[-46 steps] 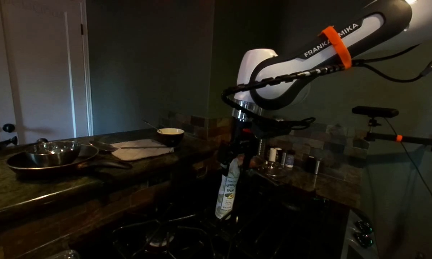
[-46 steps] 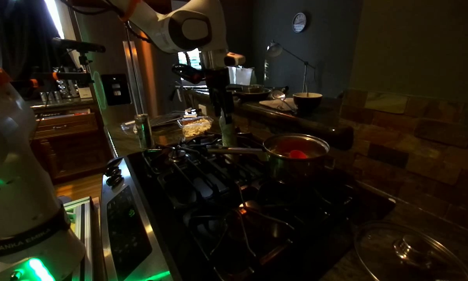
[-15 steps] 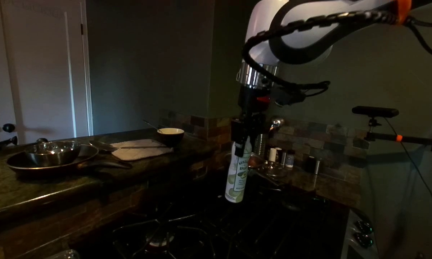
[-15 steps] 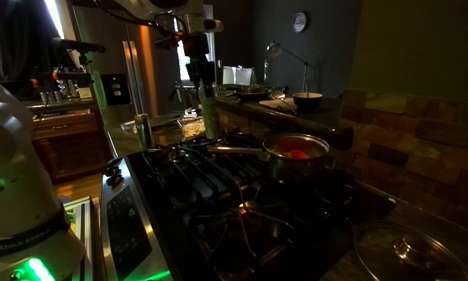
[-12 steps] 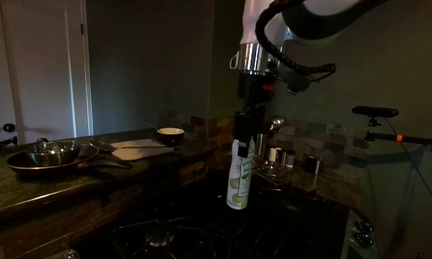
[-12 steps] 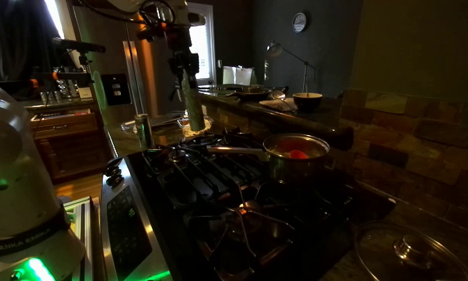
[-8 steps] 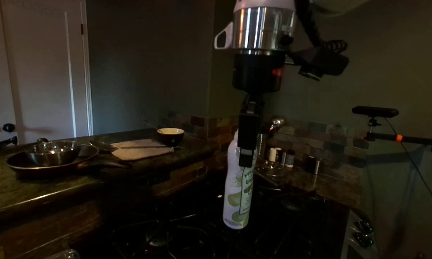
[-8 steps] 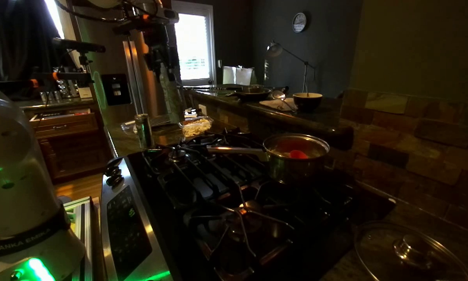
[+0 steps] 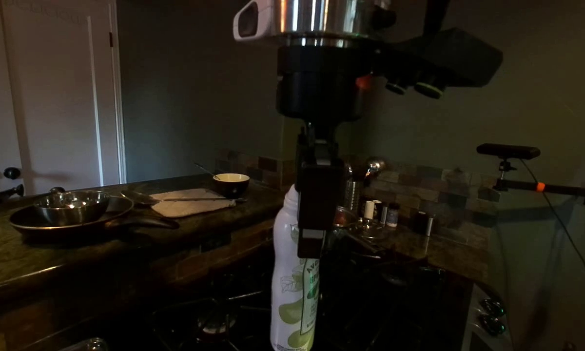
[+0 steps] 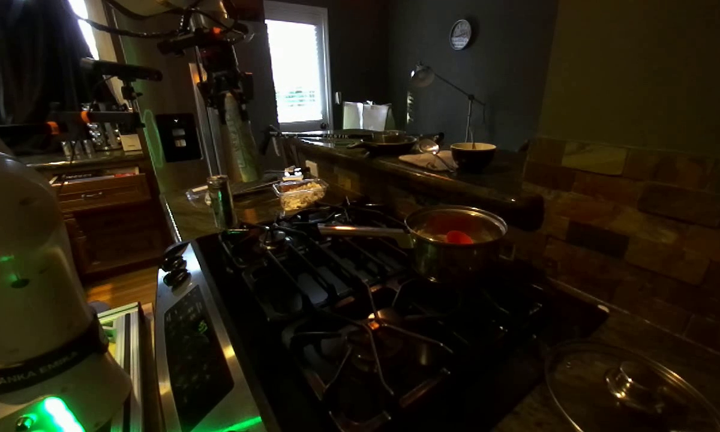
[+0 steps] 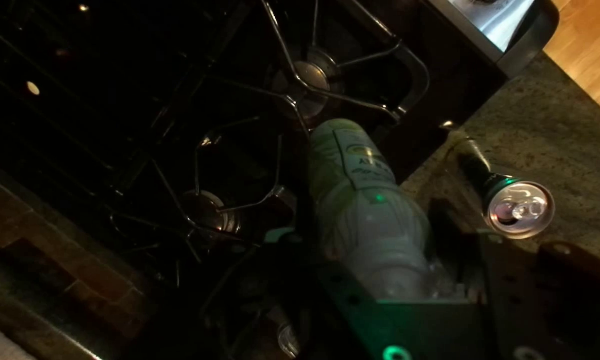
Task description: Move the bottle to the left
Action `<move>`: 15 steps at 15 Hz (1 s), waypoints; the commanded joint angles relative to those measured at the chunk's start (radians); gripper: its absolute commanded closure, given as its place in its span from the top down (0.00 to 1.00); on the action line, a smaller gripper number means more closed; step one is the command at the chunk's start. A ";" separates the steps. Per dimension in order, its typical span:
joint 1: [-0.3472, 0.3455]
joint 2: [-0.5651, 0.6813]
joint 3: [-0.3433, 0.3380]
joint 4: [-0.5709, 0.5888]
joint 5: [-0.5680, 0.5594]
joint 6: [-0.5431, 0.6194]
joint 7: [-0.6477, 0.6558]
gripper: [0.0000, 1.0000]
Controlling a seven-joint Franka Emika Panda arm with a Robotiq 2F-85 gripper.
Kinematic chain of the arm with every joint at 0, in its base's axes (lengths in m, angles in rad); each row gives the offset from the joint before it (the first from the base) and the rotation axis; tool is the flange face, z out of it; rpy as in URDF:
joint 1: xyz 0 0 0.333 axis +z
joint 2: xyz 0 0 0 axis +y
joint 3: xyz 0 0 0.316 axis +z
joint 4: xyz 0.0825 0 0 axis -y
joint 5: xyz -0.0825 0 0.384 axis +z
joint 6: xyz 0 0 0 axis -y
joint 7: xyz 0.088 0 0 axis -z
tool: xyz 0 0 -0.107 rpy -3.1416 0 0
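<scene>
The bottle [image 9: 287, 282], whitish with pale green patterns and a label, hangs nearly upright close to the camera in an exterior view. My gripper [image 9: 312, 241] is shut on its upper part, and the near finger covers some of the neck and label. In an exterior view the bottle [image 10: 241, 141] is in the air with its base above the counter, beyond the stove's far end. The wrist view has the bottle [image 11: 362, 175] running away between the dark fingers, over the edge of the stove.
A drinks can [image 11: 522, 210] stands on the counter beside the stove. A clear food container [image 10: 300, 195] is near it. On the stove sits a saucepan [image 10: 456, 258] with its handle pointing inward. A frying pan [image 9: 78, 231] rests on the raised ledge.
The gripper has carried the bottle up off the stove and leftward in an exterior view, past the saucepan handle to beyond the stove's far end. The gripper has closed on it.
</scene>
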 commanded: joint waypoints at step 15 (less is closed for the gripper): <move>0.203 0.552 0.136 0.465 -0.372 -0.020 -0.031 0.33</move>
